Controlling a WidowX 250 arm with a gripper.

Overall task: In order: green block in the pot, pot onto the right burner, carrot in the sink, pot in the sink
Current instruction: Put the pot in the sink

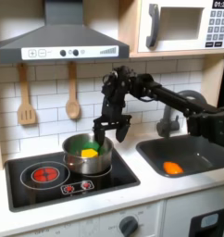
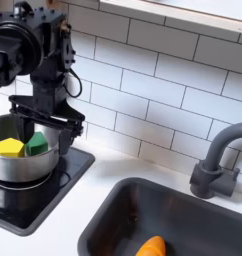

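First exterior view: pot [image 1: 88,155] on the burner [image 1: 97,167] at the first exterior view's right of the cooktop, green block [image 1: 78,148] inside beside a yellow piece [image 1: 90,152]. Carrot [image 1: 172,168] already in sink [image 1: 212,155]. Last step in hand, by the look of it: pot to sink.

Second exterior view: pincer [image 2: 48,132] spread open over pot rim, gripping nothing. Next: close on rim, lift, carry across to sink. Carrot cut off at bottom edge; pot handles hard to make out.
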